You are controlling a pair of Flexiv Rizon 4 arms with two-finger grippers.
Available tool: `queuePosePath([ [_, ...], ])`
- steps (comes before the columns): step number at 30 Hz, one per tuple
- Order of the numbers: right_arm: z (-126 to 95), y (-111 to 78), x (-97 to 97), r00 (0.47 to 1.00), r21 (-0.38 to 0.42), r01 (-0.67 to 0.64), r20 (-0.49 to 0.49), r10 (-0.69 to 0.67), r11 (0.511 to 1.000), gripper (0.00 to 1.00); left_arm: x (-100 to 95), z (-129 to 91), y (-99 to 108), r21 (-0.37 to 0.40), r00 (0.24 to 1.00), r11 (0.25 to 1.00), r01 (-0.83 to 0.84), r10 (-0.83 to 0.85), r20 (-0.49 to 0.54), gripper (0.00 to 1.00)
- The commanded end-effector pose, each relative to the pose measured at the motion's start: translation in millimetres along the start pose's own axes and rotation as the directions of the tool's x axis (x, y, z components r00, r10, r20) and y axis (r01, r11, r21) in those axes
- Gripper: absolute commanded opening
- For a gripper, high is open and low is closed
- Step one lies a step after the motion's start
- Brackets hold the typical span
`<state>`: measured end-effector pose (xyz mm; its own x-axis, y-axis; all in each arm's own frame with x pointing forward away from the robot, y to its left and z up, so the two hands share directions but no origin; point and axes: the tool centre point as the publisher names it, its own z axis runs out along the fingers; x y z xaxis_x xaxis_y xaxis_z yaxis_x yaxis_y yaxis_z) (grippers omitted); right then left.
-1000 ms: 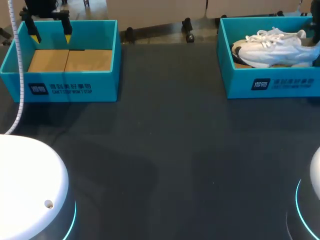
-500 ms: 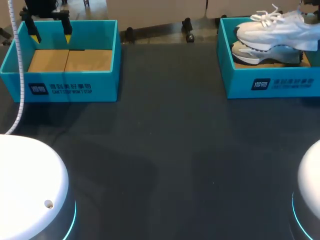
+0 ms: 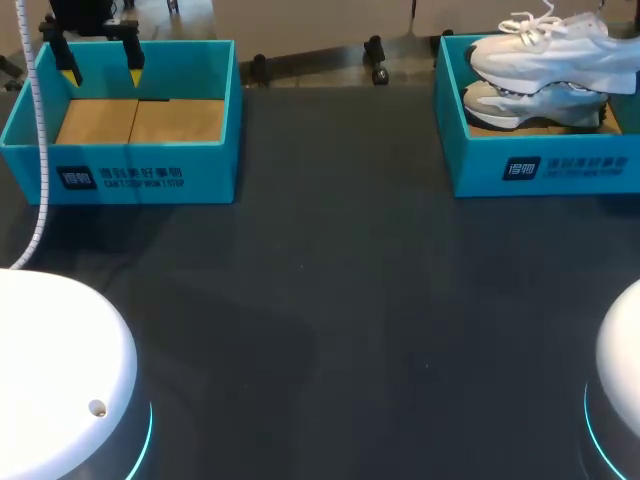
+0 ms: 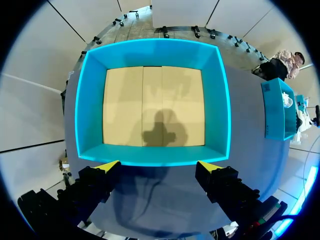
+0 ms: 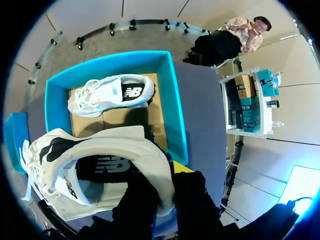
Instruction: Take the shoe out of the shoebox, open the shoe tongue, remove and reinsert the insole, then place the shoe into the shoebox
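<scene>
A white shoe (image 3: 555, 45) hangs above the right teal shoebox (image 3: 540, 165), its toe pointing left. My right gripper (image 5: 167, 174) is shut on the heel collar of this shoe (image 5: 100, 155), with one yellow fingertip (image 5: 182, 167) showing outside the heel. A second white shoe (image 3: 535, 102) stands upright on the cardboard floor of the box (image 5: 172, 107); in the right wrist view this shoe (image 5: 112, 93) is ahead of the gripper. My left gripper (image 3: 102, 72) hovers open over the left teal shoebox (image 3: 120, 175), nothing between its fingers (image 4: 107, 166).
The left shoebox (image 4: 220, 100) holds only its brown cardboard floor. A white cable (image 3: 40, 150) hangs down past its left end. Dark tabletop (image 3: 330, 300) stretches between and in front of the two boxes.
The right gripper has lifted the white shoe up out of the right shoebox, off the second shoe. The left arm has not moved.
</scene>
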<state>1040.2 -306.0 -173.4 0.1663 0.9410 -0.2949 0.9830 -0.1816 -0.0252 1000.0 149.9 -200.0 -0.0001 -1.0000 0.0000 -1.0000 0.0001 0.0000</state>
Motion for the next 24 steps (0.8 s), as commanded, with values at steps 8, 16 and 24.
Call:
queuePosePath([
  [8,-15.4,-41.1,69.5,0.998,-0.028,-0.048,0.029,0.049,0.998,0.0,0.0,0.0,0.0,0.0,1.0,1.0,0.0,0.0,0.0,1.0],
  [16,-33.9,-83.7,120.9,0.998,-0.036,-0.044,0.041,0.045,0.998,0.0,0.0,0.0,0.0,0.0,1.0,1.0,0.0,0.0,0.0,1.0],
  [24,-50.9,-132.6,163.5,0.998,-0.036,-0.053,0.029,0.054,0.998,0.0,0.0,0.0,0.0,0.0,1.0,1.0,0.0,0.0,0.0,1.0],
])
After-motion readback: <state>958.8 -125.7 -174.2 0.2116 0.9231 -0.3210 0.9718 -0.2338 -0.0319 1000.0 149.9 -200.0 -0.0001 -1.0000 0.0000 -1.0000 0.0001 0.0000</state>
